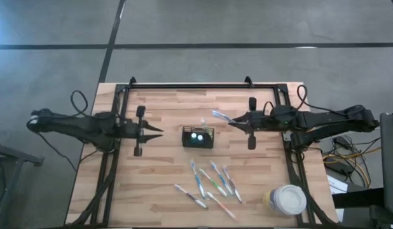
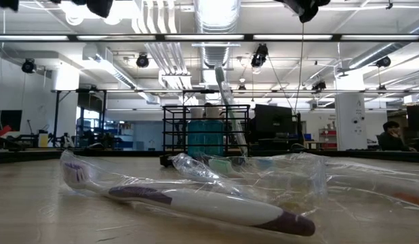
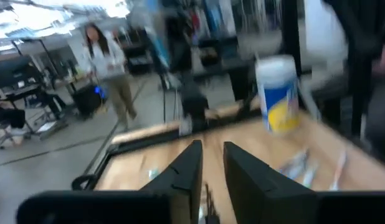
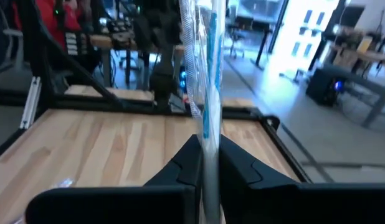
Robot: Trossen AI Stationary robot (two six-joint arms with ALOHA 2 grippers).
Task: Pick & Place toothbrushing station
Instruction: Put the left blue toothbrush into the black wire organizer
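Observation:
The toothbrushing station, a small black wire-mesh caddy [image 1: 198,137] [image 2: 206,129], stands at the middle of the wooden table. It holds something teal, and a toothbrush [image 2: 226,102] sticks up out of it. My right gripper [image 1: 233,121] [image 4: 209,146] hovers just right of the caddy and a little farther back, pointing level toward the table's left. It is shut on a toothbrush in a clear wrapper [image 1: 220,116]. My left gripper [image 1: 161,132] [image 3: 212,149] hovers left of the caddy and points level toward it. There is a narrow gap between its fingers and nothing in it. My right gripper pinches the wrapped toothbrush near one end [image 4: 210,134] between its two fingers, through the clear wrapper. The fingers come in level from the table's right. The rest of the brush [image 4: 208,56] sticks out beyond the fingertips, lifted clear of the table.
Several wrapped toothbrushes [image 1: 212,184] [image 2: 196,203] lie loose on the table nearer than the caddy. A round white-lidded tub [image 1: 287,199] [image 3: 278,93] stands at the near right corner. A black frame rail [image 1: 203,86] borders the table. A person [image 3: 108,68] stands in the room beyond.

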